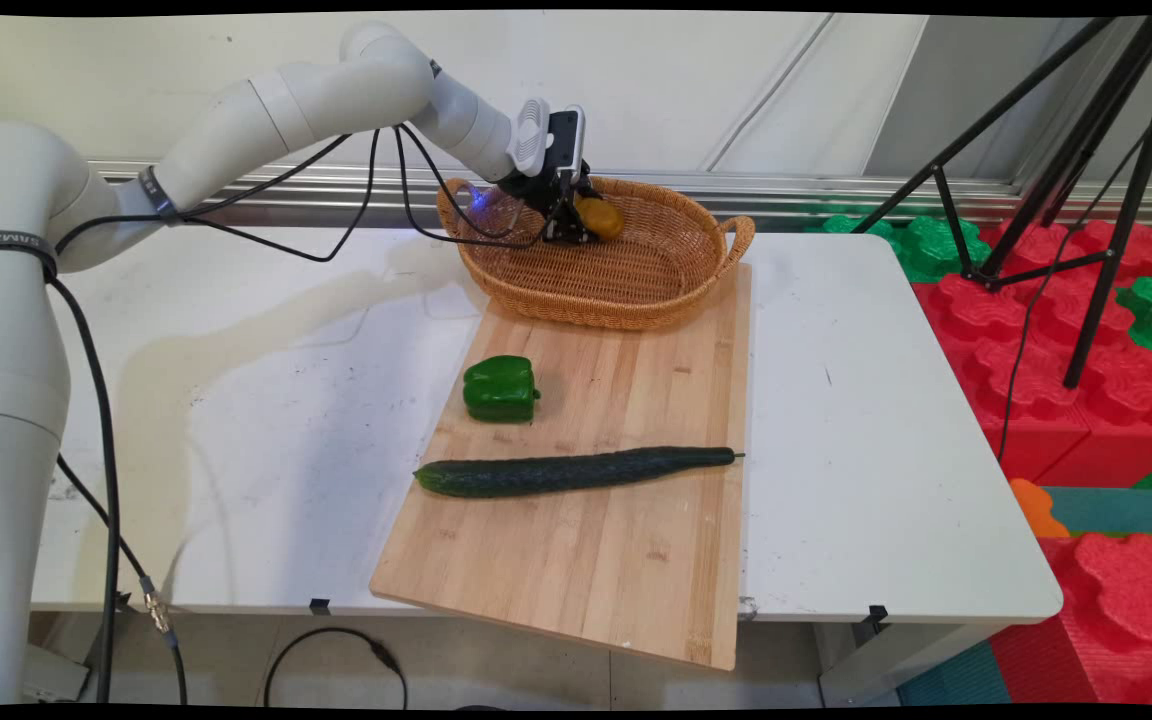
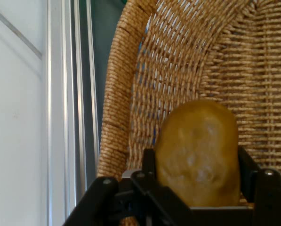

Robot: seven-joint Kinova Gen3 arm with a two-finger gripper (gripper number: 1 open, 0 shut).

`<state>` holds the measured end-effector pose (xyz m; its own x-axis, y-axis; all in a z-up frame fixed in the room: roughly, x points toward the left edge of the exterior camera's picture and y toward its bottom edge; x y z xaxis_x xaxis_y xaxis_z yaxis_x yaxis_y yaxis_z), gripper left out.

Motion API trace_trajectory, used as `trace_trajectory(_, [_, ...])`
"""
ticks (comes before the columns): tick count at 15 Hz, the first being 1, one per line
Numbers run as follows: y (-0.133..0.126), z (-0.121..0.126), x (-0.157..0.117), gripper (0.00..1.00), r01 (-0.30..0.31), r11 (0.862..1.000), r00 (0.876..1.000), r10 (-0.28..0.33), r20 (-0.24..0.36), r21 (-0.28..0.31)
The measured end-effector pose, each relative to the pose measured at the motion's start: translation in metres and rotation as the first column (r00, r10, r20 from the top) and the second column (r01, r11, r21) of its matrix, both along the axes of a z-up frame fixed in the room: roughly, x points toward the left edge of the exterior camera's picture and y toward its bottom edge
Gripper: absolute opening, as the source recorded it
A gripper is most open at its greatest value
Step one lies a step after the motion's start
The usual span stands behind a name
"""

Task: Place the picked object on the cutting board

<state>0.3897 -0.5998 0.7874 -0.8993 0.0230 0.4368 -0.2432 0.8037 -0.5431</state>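
My gripper (image 1: 586, 225) hangs inside the wicker basket (image 1: 676, 290) at the table's far side, shut on a yellow-brown potato (image 1: 601, 217). In the hand view the potato (image 2: 199, 153) sits clamped between the two black fingers (image 2: 149, 179), with the basket's woven wall (image 2: 178, 56) right behind it. The potato is down in the basket, near the middle of its back wall.
A wooden cutting board (image 1: 626, 560) lies in front of the basket, carrying a green bell pepper (image 1: 501, 389) and a long dark cucumber (image 1: 576, 471). Black tripod legs (image 1: 1086, 200) and red and green foam blocks (image 1: 1086, 400) stand to the right of the table.
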Motion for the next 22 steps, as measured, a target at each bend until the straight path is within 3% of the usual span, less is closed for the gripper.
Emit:
trace_trajectory(6, [0.008, 0.007, 0.006, 0.00, -0.001, 1.000, 1.000, 0.001, -0.007, -0.021])
trace_trajectory(12, [0.034, 0.027, 0.021, 0.00, -0.031, 0.999, 0.998, 0.030, -0.050, -0.016])
trace_trajectory(22, [0.108, 0.098, 0.049, 0.00, -0.056, 0.998, 0.985, 0.058, -0.164, 0.015])
